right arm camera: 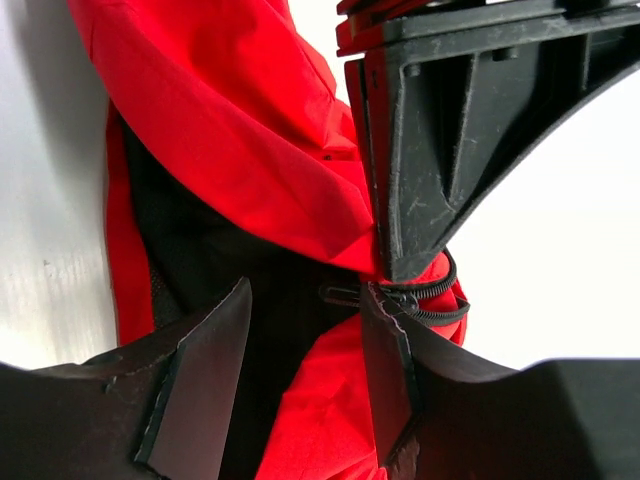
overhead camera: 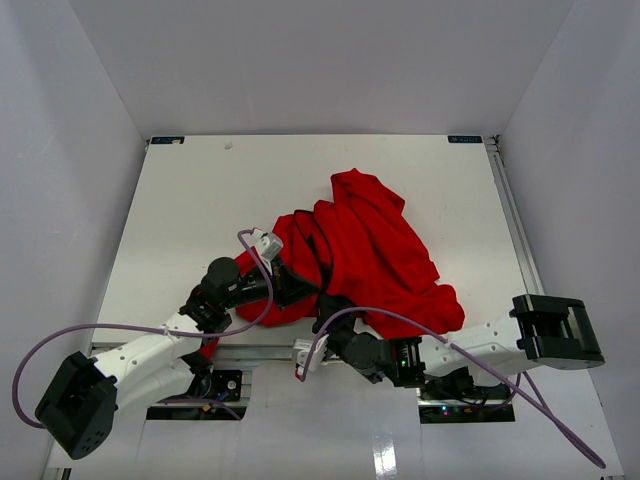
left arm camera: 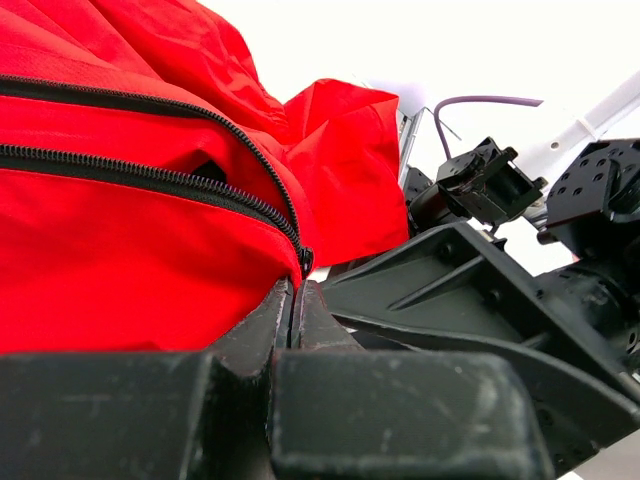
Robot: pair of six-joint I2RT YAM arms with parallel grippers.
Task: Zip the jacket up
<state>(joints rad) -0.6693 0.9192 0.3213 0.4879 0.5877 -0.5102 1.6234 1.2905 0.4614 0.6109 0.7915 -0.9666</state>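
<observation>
The red jacket (overhead camera: 380, 240) lies crumpled at the middle of the white table. My left gripper (overhead camera: 298, 286) is shut on the jacket's lower edge; in the left wrist view (left arm camera: 296, 287) the jaws pinch red fabric just below the bottom end of the dark zipper (left arm camera: 150, 176). The zipper teeth run apart to the left there. My right gripper (overhead camera: 335, 313) is open beside it. In the right wrist view (right arm camera: 305, 305) the black zipper pull (right arm camera: 343, 293) lies between the spread fingers, close to the right one (right arm camera: 385, 370), untouched.
The white table (overhead camera: 200, 200) has grey walls on three sides. A metal rail (overhead camera: 260, 350) runs along the near edge under the jacket's hem. Purple cables (overhead camera: 100, 328) loop off both arms. The left gripper's finger (right arm camera: 440, 130) sits just above the right gripper's.
</observation>
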